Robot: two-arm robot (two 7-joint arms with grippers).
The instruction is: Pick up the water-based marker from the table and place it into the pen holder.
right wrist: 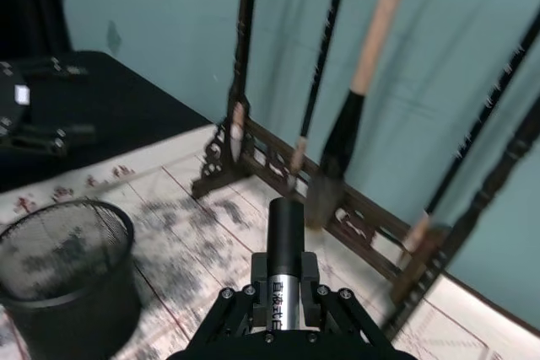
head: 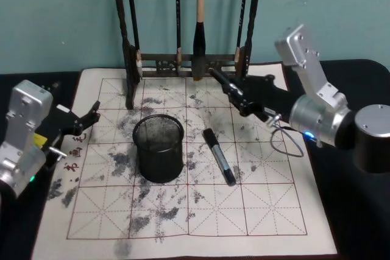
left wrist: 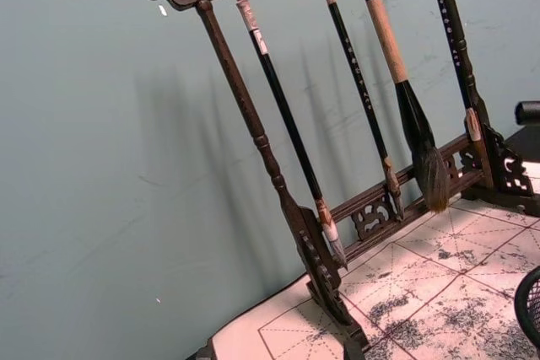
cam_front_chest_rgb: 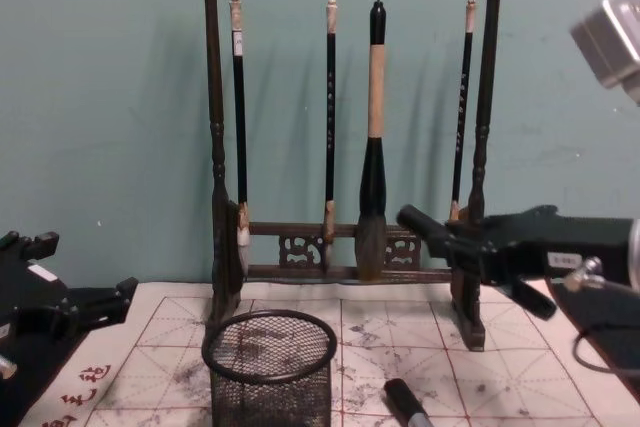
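Looking at the head view, I see the right gripper [head: 236,94] clamped tight on a water-based marker [head: 218,76], up in the air at roughly 1 o'clock from the pen holder [head: 158,149]. A second marker [head: 219,156] lies on the mat [head: 262,211] at the holder's 3 o'clock. The left gripper [head: 85,120] is parked at 9 o'clock, jaws apart, empty.

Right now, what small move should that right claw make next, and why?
Probably swing toward the pen holder: the right claw is shut on a marker, held aloft near the brush rack, not yet over its open mouth. The left claw idles aside.
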